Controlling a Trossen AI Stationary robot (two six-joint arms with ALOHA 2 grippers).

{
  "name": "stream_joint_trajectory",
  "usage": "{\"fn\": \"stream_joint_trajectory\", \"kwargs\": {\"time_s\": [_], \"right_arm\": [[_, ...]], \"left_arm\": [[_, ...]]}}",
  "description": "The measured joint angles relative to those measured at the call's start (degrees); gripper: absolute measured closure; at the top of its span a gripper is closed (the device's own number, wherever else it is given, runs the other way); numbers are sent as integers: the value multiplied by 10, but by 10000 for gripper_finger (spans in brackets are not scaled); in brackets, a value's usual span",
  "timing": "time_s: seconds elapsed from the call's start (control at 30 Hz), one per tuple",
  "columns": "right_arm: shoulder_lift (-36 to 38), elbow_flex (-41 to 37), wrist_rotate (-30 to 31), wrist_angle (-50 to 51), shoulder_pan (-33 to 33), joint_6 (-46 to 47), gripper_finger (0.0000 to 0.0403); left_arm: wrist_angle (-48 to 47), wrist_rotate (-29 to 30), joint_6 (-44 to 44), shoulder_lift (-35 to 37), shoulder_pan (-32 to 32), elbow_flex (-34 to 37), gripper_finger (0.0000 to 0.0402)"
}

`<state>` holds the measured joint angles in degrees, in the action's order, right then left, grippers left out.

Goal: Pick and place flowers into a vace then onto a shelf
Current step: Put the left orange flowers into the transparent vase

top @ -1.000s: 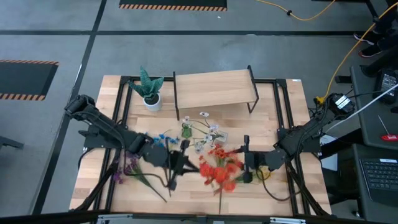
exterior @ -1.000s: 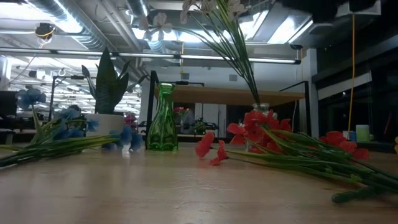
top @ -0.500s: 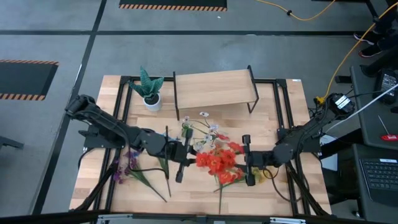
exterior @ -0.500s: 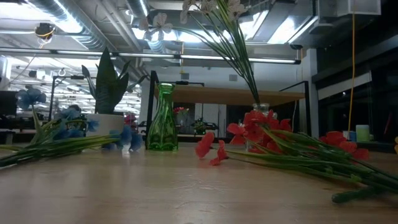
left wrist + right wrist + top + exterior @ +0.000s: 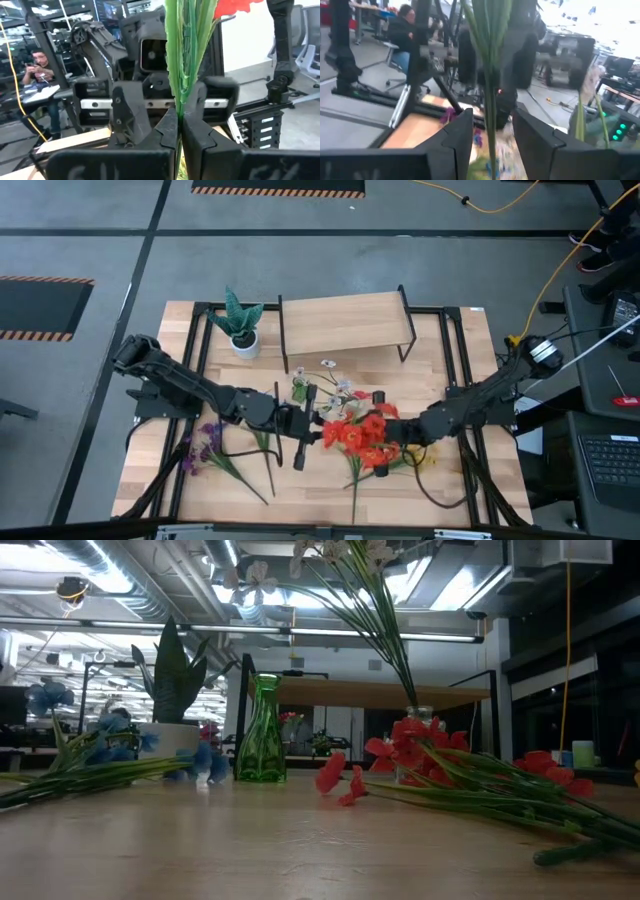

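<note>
High view: left gripper (image 5: 303, 427) and right gripper (image 5: 381, 432) meet mid-table over red flowers (image 5: 357, 437); shelf (image 5: 345, 321) well apart, bare.
Low view: green vase (image 5: 261, 730) upright, no arms visible.
Left wrist: fingers (image 5: 202, 135) clamped on green stems (image 5: 186, 47).
Right wrist: jaws apart around a stem (image 5: 490, 75), contact unclear.

Middle of the table (image 5: 190, 320) is crowded: both tools meet there, the left tool (image 5: 303, 438) and the right tool (image 5: 380, 432) facing each other across the red flowers (image 5: 355, 438). Just behind them a green vase (image 5: 260, 730) and the white flowers (image 5: 335, 390) block the way toward the shelf (image 5: 345, 320). The spiky plant (image 5: 240, 325) guards the shelf's left end. Purple flowers (image 5: 208, 445) lie front-left. The shelf top is bare, and so is the table's far right strip.
</note>
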<state>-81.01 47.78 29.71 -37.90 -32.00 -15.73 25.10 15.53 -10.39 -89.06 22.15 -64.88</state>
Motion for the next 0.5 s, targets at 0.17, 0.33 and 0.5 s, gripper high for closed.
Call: {"fn": "stream_joint_trajectory", "kwargs": {"time_s": [0.17, 0.33, 0.5], "right_arm": [[-22, 38, -28, 39, 8, 0, 260], [-27, 42, -27, 41, 8, 0, 261], [-27, 42, -26, 35, 8, -14, 294]], "left_arm": [[0, -5, 2, 0, -8, 0, 398], [0, -5, 2, 0, -8, 0, 398], [-1, -5, 7, 1, -8, 0, 398]]}}
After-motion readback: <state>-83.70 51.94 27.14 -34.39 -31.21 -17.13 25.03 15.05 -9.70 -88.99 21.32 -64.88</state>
